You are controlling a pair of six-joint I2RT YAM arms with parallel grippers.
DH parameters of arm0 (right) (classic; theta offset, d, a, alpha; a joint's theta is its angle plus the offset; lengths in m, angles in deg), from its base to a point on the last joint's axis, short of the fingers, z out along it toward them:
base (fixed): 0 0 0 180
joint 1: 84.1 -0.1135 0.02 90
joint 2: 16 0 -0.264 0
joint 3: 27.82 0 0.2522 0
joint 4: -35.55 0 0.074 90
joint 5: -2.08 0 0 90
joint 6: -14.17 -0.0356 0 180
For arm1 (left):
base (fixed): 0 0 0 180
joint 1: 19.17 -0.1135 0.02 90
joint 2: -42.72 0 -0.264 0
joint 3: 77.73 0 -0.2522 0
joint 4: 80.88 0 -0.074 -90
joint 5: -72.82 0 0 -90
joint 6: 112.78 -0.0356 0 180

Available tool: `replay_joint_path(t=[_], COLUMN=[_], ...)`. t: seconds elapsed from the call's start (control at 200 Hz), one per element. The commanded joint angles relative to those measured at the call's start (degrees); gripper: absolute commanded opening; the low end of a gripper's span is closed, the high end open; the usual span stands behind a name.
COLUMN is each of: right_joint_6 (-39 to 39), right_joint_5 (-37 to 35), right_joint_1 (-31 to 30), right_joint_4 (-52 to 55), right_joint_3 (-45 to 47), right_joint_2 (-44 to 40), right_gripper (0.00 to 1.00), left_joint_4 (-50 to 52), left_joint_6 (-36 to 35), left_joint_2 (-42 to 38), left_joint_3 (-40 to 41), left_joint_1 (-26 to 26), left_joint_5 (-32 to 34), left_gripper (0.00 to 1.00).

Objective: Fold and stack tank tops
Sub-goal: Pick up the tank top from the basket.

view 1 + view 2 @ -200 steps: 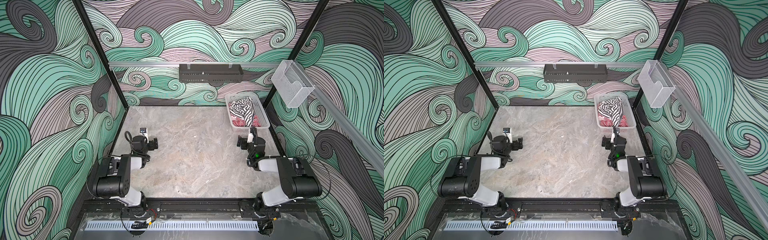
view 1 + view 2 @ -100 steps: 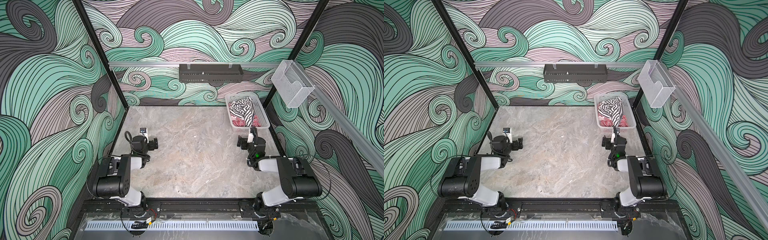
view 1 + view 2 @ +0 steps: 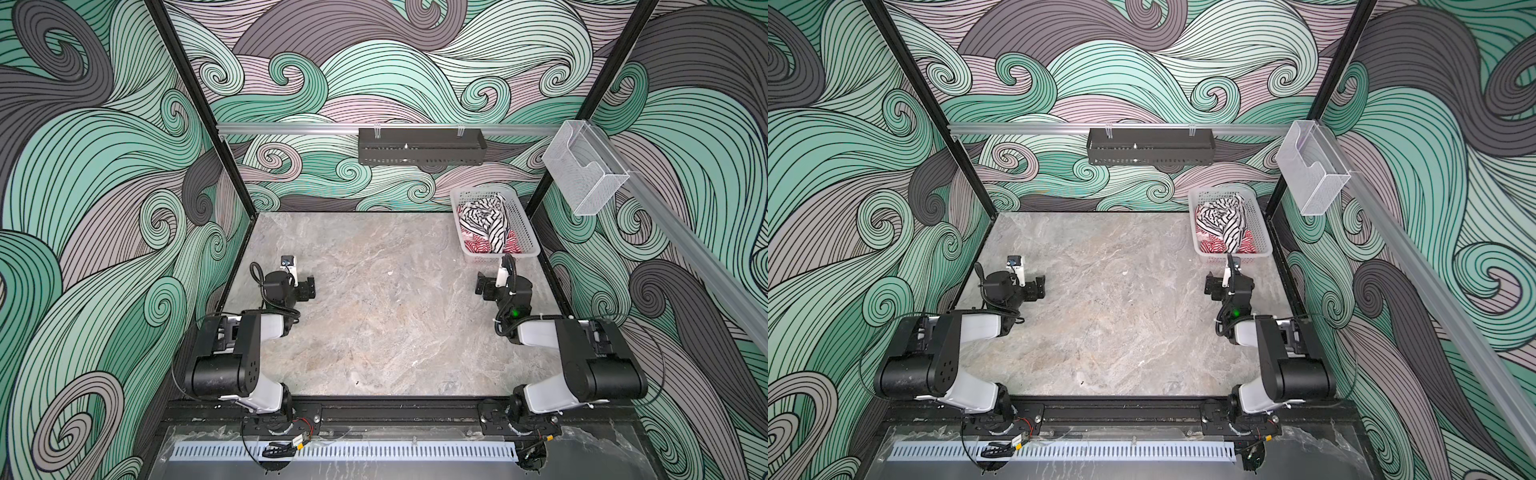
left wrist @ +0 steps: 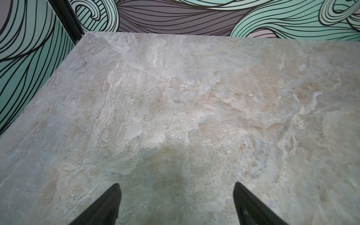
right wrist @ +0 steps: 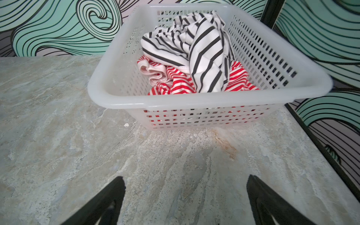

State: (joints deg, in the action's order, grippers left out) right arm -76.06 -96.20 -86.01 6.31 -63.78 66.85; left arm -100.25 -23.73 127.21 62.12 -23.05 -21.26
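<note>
Starting at the near edge, both arms sit folded low over the marble-patterned table (image 3: 374,332), wrists pointing toward the far wall. Left gripper (image 3: 309,286) hovers on the left side of the table. In its wrist view the left gripper (image 4: 176,187) has its two dark fingertips spread wide, with only bare stone between them and nothing held. Right gripper (image 3: 482,284) hovers on the right side, just short of the basket. In its wrist view the right gripper (image 5: 185,179) is likewise spread wide and empty, with tabletop showing in the gap. Small white fleck (image 5: 126,124) lies on the stone near the basket's near corner, and a rust-coloured stain (image 5: 224,142) lies just in front of its near wall. White perforated basket (image 5: 194,101) stands in the far right corner of the table, seen in both top views (image 3: 525,226) (image 3: 1262,232). Both tank tops are inside it, crumpled and unfolded. The red-and-white top (image 5: 175,81) lies underneath toward the near wall, and the black-and-white top (image 5: 204,58) is heaped on it, reaching toward the far wall. Neither gripper touches the cloth or the basket. Beyond, a black perforated tray (image 3: 422,145) hangs from the rail on the back wall, and a clear plastic holder (image 3: 584,166) is mounted on the right-hand rail.
</note>
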Motion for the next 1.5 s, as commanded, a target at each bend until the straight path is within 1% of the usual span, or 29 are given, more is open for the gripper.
replay_joint_path(t=[0.0, 0.055, 0.07, 0.115, 0.135, 0.155, 0.22, 0.255, 0.265, 0.32, 0.39, 0.435, 0.505, 0.58, 0.646, 0.721, 0.826, 0.866, 0.926, 0.961, 1.071, 1.306, 1.341, 1.386, 1.431, 1.496], right_joint_6=[-7.19, -14.38, -16.54, -25.24, -29.05, -31.02, -31.45, -30.41, -29.87, -28.17, -27.54, -27.41, -26.97, -25.98, -25.33, -24.18, -22.17, -22.66, -23.28, -23.37, -23.33, -21.6, -21.35, -20.83, -20.62, -20.7], right_joint_5=[-9.77, -13.27, -14.24, -17.93, -18.57, -18.05, -14.32, -12.25, -11.58, -9.23, -2.81, -1.59, -0.96, -0.59, 1.84, 3.07, -0.29, 0.29, -0.77, -0.83, -0.1, 1.44, 1.5, 1.54, 1.51, 1.6], right_joint_1=[-0.27, -0.2, -0.2, -0.2, -0.2, -0.25, -0.2, -0.13, -0.07, 0.57, 1.9, 1.91, 2.15, 2.88, 3.93, 4.45, 3.71, 4.06, 4.06, 4.11, 4.45, 5.6, 5.6, 5.6, 5.56, 5.52], right_joint_4=[19.17, 31.65, 34.51, 45.55, 50.86, 55.33, 64.56, 66.01, 66.16, 67.26, 69.2, 69.79, 69.59, 73.76, 78.35, 80.76, 78.57, 81.33, 86.49, 86.3, 79.53, 78.57, 78.59, 78.35, 78.04, 76.5], right_joint_3=[-6.37, -11.16, -12.45, -18.1, -20.91, -23.77, -31.29, -33.89, -34.34, -38.08, -43.77, -46.96, -50.83, -58.71, -67.33, -74.5, -77.32, -80.38, -85.43, -85.56, -81.32, -84.39, -84.73, -84.95, -84.8, -83.37], right_joint_2=[-10.31, -13.63, -14.28, -15.38, -15.42, -15.25, -14.21, -13.74, -13.58, -12.35, -9.48, -7.49, -3.45, 4.5, 13.54, 21.53, 26.17, 29.03, 33.73, 34.96, 36.46, 41.95, 42.49, 42.82, 42.77, 41.68], right_gripper=[0.95, 0.95, 0.98, 0.99, 0.99, 0.99, 0.99, 0.99, 0.99, 0.99, 0.99, 0.99, 0.97, 0.94, 0.91, 0.88, 0.85, 0.85, 0.83, 0.82, 0.82, 0.82, 0.79, 0.67, 0.51, 0.25], left_joint_4=[16.57, 25.71, 28.19, 35.11, 38.03, 40.73, 48.35, 52.53, 53.58, 59.09, 67.01, 71.76, 77.18, 78.73, 78.53, 77.38, 75.52, 75.54, 75.59, 75.49, 74.88, 73.95, 74.01, 74.04, 74.08, 74.28], left_joint_6=[-0.46, -0.54, -0.62, -1.15, -1.94, -2.34, -1.89, -1.78, -1.77, -2.26, -6.14, -8.54, -11.16, -12.55, -13.77, -14.82, -14.59, -14.98, -15.09, -15.05, -14.61, -14.91, -14.87, -14.72, -14.61, -14.39], left_joint_2=[-6.91, -7.31, -7.24, -6.62, -6.21, -5.79, -3.98, -3.46, -2.11, 0.49, 3.11, 4.39, 5.33, 5.23, 4.5, 3.48, 1.97, 1.42, 0.72, 0.23, -1.07, -2.3, -2.23, -1.94, -1.66, -1.24], left_joint_3=[-9.45, -14.83, -16.41, -20.88, -23.11, -25.2, -31.67, -35.03, -35.99, -41.01, -46.88, -50.03, -53.12, -53.51, -52.21, -49.94, -47.01, -46.21, -45.32, -44.8, -43.12, -40.19, -40.15, -40.05, -40.05, -40.18], left_joint_1=[0.12, 0.14, 0.17, 0.11, 0.12, 0.1, 0.15, 0.2, 0.23, 0.34, 1.52, 3.54, 6.71, 9.68, 11.54, 13.2, 13.72, 13.72, 13.72, 13.72, 13.77, 13.73, 13.72, 13.72, 13.72, 13.72], left_joint_5=[-2.78, -3.75, -4.05, -5.77, -6.64, -7.12, -8.53, -9.67, -10.21, -13.94, -19.0, -18.95, -16.03, -14.16, -14.01, -12.31, -9.55, -9.2, -8.87, -8.68, -8.58, -7.8, -7.53, -7.2, -6.79, -6.43], left_gripper=[0.93, 0.93, 0.93, 0.93, 0.93, 0.92, 0.91, 0.91, 0.91, 0.86, 0.77, 0.74, 0.73, 0.73, 0.73, 0.73, 0.73, 0.73, 0.73, 0.73, 0.73, 0.73, 0.73, 0.73, 0.73, 0.73])
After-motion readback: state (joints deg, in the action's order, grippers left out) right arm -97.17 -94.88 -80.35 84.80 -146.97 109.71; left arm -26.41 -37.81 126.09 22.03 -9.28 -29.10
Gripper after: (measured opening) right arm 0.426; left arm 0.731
